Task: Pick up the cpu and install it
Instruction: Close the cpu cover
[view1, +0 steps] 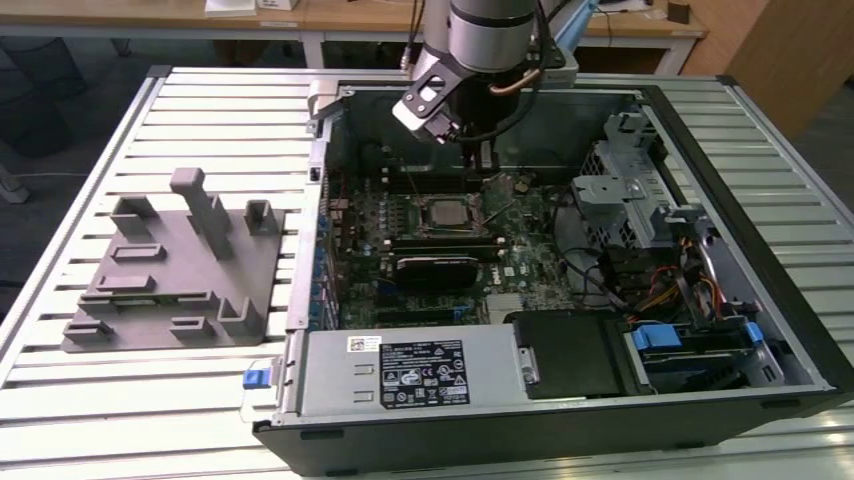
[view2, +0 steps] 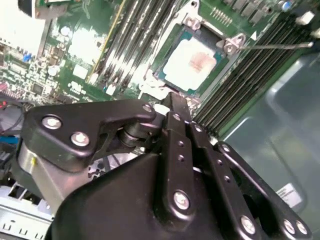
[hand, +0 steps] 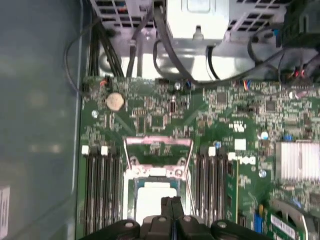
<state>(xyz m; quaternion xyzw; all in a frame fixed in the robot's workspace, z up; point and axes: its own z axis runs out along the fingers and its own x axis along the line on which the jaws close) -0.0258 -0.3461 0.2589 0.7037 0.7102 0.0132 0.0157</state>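
Slatted table (view1: 120, 425) | grey fixture (view1: 167, 275) beside case (view1: 534, 440) | cpu (view2: 192, 62) in socket (view2: 176, 35) between memory slots (view2: 135, 30) | end effector (hand: 171, 201) pressed together

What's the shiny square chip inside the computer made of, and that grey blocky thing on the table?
The cpu has a top that looks like pale metal: it gleams silvery under the light. The grey fixture looks like matte plastic: dull, even grey with no shine, though I can't be sure.
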